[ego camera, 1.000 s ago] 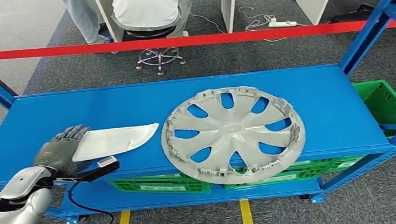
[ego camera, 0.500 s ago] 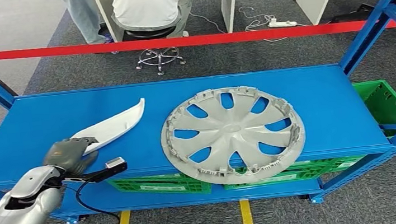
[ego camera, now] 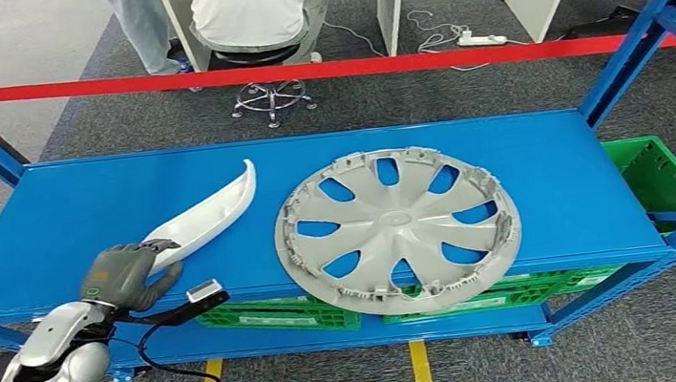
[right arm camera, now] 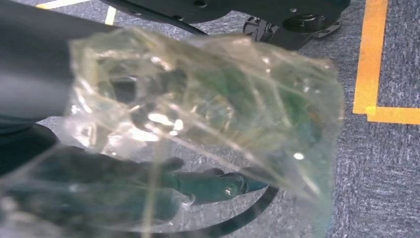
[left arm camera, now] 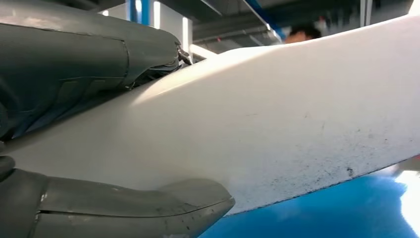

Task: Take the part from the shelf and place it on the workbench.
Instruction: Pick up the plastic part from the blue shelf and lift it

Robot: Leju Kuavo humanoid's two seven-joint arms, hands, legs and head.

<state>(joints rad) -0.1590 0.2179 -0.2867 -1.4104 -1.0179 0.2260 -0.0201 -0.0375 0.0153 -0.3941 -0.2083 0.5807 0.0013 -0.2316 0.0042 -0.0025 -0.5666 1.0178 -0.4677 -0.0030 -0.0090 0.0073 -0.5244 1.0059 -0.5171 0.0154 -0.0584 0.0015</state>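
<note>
A long white curved part is tilted up off the blue shelf, its far tip pointing away from me. My left hand grips its near end at the shelf's front left edge. In the left wrist view the part sits clamped between the thumb and the darker fingers. A grey hubcap lies flat on the shelf to the right of the part, apart from it. My right hand hangs over the floor behind a crumpled clear plastic cover, so how its fingers lie is unclear.
Green crates stand on the level below the shelf, and another is at the right. Blue uprights frame both ends. Behind the shelf runs red tape, with a seated person beyond. Yellow tape marks the floor.
The white part lay flat on the shelf under my left hand. Now its far end is raised and swung away from me, and the hand has drawn back toward the front edge.
</note>
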